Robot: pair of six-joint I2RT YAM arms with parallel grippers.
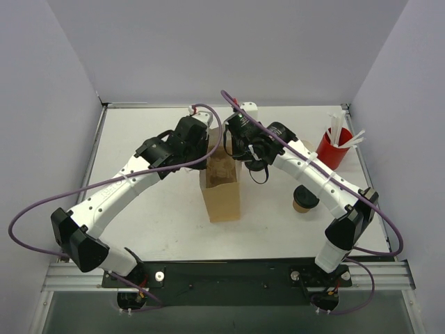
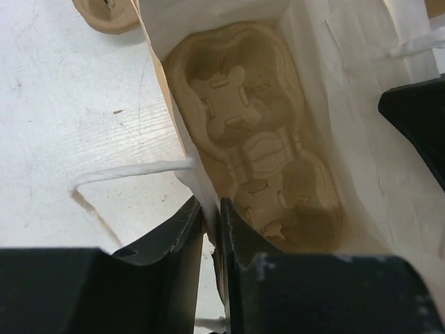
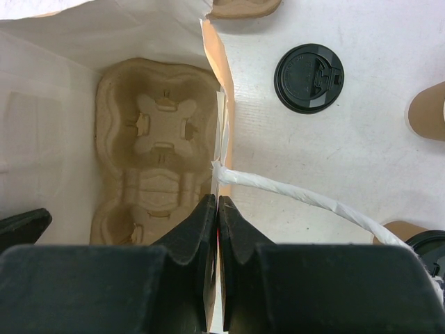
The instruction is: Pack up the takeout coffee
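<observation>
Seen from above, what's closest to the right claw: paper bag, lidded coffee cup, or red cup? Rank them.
1. Paper bag: the right claw pinches its rim.
2. Coffee cup: right of the bag.
3. Red cup: far right, at the back.

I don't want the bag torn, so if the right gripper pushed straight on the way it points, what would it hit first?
The paper bag: its wall is pinched in the jaws of the right gripper. Farther down, probably the edge of the cup tray, though depth is unclear.
</observation>
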